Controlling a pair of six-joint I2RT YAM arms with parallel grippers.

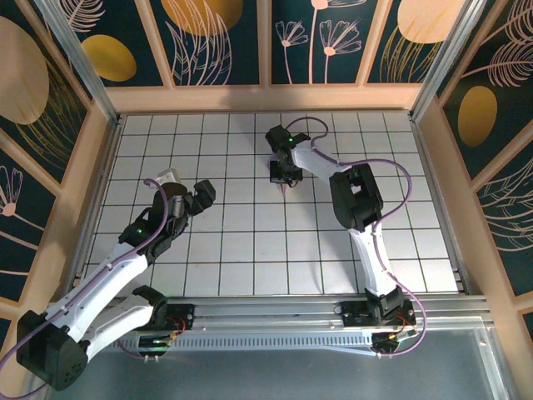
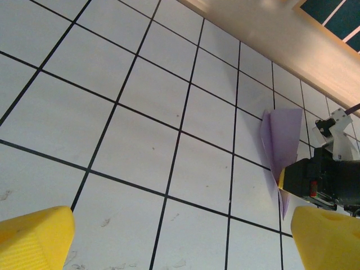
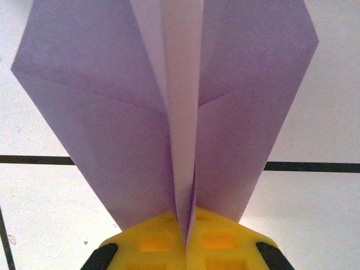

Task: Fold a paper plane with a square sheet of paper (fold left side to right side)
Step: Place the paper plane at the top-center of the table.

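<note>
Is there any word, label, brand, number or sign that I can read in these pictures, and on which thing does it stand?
There is no readable text.
The paper plane is plain lavender, with no print.
The white tiles carry only black grid lines.
The wall panels show drawn leaves and flowers, with no letters.
The yellow fingers bear no mark.
</note>
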